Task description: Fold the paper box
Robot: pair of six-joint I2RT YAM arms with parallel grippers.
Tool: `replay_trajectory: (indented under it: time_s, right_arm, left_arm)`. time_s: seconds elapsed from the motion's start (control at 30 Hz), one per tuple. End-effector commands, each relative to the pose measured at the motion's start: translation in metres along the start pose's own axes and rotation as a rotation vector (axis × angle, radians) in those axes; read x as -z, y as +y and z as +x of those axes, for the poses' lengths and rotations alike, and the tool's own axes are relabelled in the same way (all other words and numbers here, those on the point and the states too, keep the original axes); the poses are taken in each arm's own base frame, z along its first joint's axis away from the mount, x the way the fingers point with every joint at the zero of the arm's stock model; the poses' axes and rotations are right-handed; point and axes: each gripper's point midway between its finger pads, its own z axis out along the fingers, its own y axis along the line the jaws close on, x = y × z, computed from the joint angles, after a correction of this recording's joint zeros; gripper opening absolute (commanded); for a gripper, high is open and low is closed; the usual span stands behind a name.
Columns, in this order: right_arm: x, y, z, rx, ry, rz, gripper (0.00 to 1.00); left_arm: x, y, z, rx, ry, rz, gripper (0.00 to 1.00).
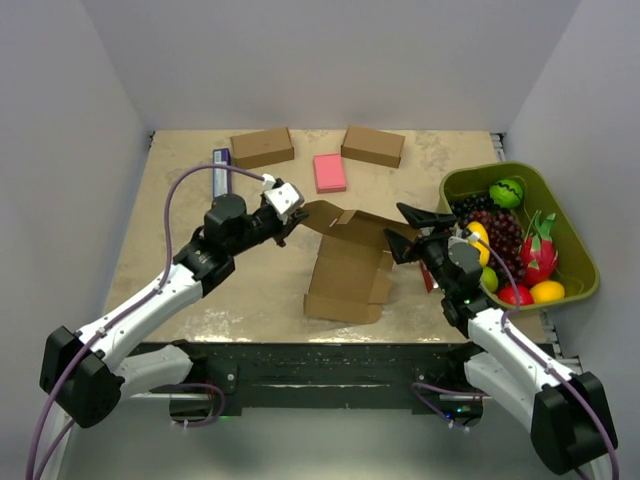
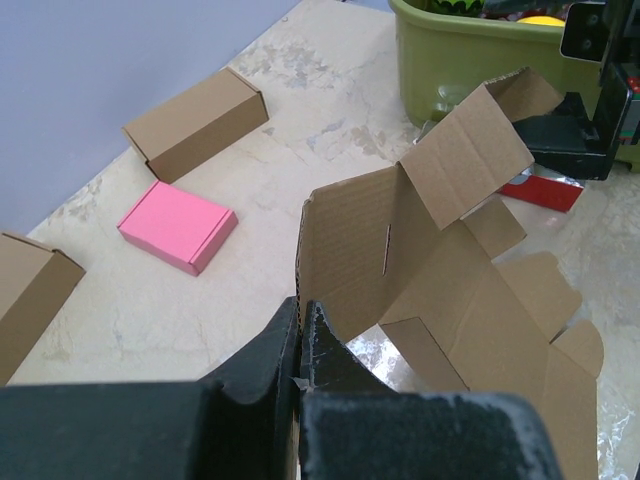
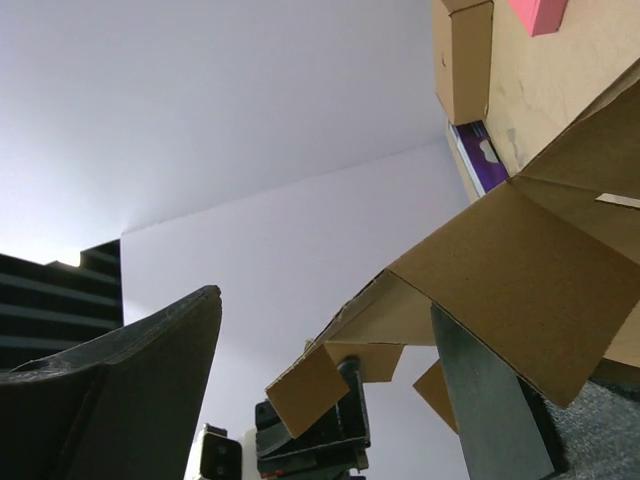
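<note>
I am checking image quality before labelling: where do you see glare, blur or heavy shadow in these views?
Top external: even light, sharp, soft shadow under the paper box. Left wrist: the left end effector is blurred; the table shines beside the box. Right wrist: the wall glows white at left, the right end effector is a dark silhouette.

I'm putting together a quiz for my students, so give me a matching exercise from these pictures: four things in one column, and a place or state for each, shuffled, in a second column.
Column one
1. left pincer
2. right pincer
3. pink rectangular pad
4. olive-green plastic tub

Column two
A. holds fruit
B. open
C. shut on a flap of the brown cardboard paper box
D. lies between two closed brown cardboard boxes

Pairs: 1-C, 2-B, 3-D, 4-A
</note>
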Motion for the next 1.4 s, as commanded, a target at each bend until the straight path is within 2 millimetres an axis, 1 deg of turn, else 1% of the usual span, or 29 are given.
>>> replay_trajectory:
  time_s: [0.0, 0.07, 0.1, 0.2, 0.23, 0.3, 0.33, 0.43, 0.5, 0.53, 0.63, 0.67, 0.7, 0.73, 0.77, 0.8, 0.87, 0.9, 0.93, 0.97, 1.0, 1.07, 1.1, 1.13, 1.17, 1.23, 1.27, 1.33, 1.37]
  right_arm:
    - [-0.007, -0.005, -0.013, 0.045, -0.044, 0.015, 0.80]
    - [-0.008, -0.007, -0.013, 0.070, -0.046, 0.023, 0.74]
    - [-0.008, -0.009, -0.014, 0.079, -0.049, 0.027, 0.67]
    - [-0.008, -0.012, -0.014, 0.124, -0.051, 0.046, 0.58]
    - [-0.008, -0.013, -0.015, 0.138, -0.054, 0.051, 0.50]
    - [-0.008, -0.014, -0.019, 0.157, -0.076, 0.052, 0.43]
    - [-0.008, -0.015, -0.021, 0.162, -0.086, 0.054, 0.36]
    - [-0.009, -0.018, -0.025, 0.195, -0.104, 0.065, 0.28]
    - [-0.012, -0.024, -0.030, 0.212, -0.123, 0.084, 0.23]
    - [-0.013, -0.028, -0.031, 0.217, -0.126, 0.093, 0.17]
    - [-0.016, -0.043, -0.036, 0.227, -0.133, 0.130, 0.09]
    - [-0.017, -0.047, -0.037, 0.224, -0.134, 0.136, 0.05]
    - [-0.020, -0.052, -0.039, 0.226, -0.135, 0.142, 0.02]
    - [-0.020, -0.057, -0.041, 0.226, -0.138, 0.152, 0.00]
    - [-0.021, -0.062, -0.042, 0.227, -0.139, 0.165, 0.00]
    - [-0.022, -0.066, -0.043, 0.225, -0.142, 0.172, 0.00]
    - [-0.024, -0.070, -0.044, 0.231, -0.141, 0.177, 0.00]
    - [-0.025, -0.072, -0.044, 0.234, -0.141, 0.180, 0.00]
    - [-0.025, -0.076, -0.045, 0.238, -0.142, 0.193, 0.00]
    - [-0.025, -0.079, -0.046, 0.240, -0.146, 0.197, 0.00]
    - [-0.025, -0.080, -0.046, 0.244, -0.147, 0.200, 0.00]
    - [-0.025, -0.087, -0.047, 0.249, -0.148, 0.214, 0.00]
    - [-0.025, -0.088, -0.047, 0.252, -0.147, 0.218, 0.00]
    - [-0.024, -0.090, -0.045, 0.254, -0.141, 0.222, 0.00]
    - [-0.025, -0.092, -0.045, 0.258, -0.141, 0.230, 0.00]
    - [-0.025, -0.096, -0.044, 0.266, -0.135, 0.238, 0.00]
    - [-0.025, -0.099, -0.044, 0.267, -0.133, 0.246, 0.00]
    - [-0.024, -0.099, -0.043, 0.269, -0.130, 0.243, 0.00]
    - [-0.024, -0.098, -0.042, 0.270, -0.126, 0.241, 0.00]
  left_arm:
    - [0.001, -0.003, -0.019, -0.047, -0.078, 0.013, 0.00]
    - [-0.001, -0.002, -0.016, -0.041, -0.069, 0.008, 0.00]
    - [-0.002, -0.002, -0.016, -0.038, -0.069, 0.010, 0.00]
    - [-0.004, -0.003, -0.013, -0.027, -0.066, 0.017, 0.00]
    - [-0.006, -0.003, -0.011, -0.022, -0.060, 0.018, 0.00]
    - [-0.007, -0.002, -0.009, -0.013, -0.055, 0.013, 0.00]
    - [-0.010, -0.002, -0.005, -0.005, -0.044, 0.011, 0.00]
    - [-0.015, 0.000, 0.003, 0.018, -0.017, 0.005, 0.00]
    - [-0.019, -0.001, 0.010, 0.036, 0.005, 0.007, 0.00]
    - [-0.020, -0.002, 0.012, 0.042, 0.009, 0.009, 0.00]
    - [-0.025, -0.002, 0.022, 0.064, 0.036, 0.012, 0.00]
    - [-0.026, -0.003, 0.024, 0.073, 0.047, 0.014, 0.00]
    - [-0.030, -0.004, 0.032, 0.083, 0.072, 0.019, 0.00]
    - [-0.031, -0.003, 0.035, 0.091, 0.083, 0.016, 0.03]
    - [-0.032, -0.003, 0.039, 0.104, 0.103, 0.012, 0.11]
    - [-0.035, -0.001, 0.046, 0.112, 0.126, -0.001, 0.29]
    - [-0.034, 0.003, 0.051, 0.133, 0.160, -0.027, 0.49]
    - [-0.033, 0.009, 0.052, 0.141, 0.171, -0.060, 0.63]
    - [-0.031, 0.011, 0.052, 0.150, 0.178, -0.079, 0.68]
    - [-0.029, 0.013, 0.051, 0.170, 0.183, -0.101, 0.72]
    - [-0.023, 0.021, 0.043, 0.190, 0.164, -0.153, 0.75]
    - [-0.017, 0.026, 0.036, 0.268, 0.140, -0.213, 0.78]
    - [-0.012, 0.029, 0.028, 0.299, 0.113, -0.241, 0.79]
    - [-0.011, 0.027, 0.025, 0.339, 0.100, -0.243, 0.79]
    - [-0.012, 0.022, 0.023, 0.427, 0.084, -0.238, 0.79]
    - [-0.017, 0.009, 0.021, 0.528, 0.068, -0.184, 0.79]
    - [-0.021, 0.002, 0.018, 0.621, 0.041, -0.159, 0.79]
    - [-0.029, -0.013, 0.021, 0.711, 0.045, -0.094, 0.78]
    - [-0.033, -0.019, 0.017, 0.768, 0.021, -0.065, 0.77]
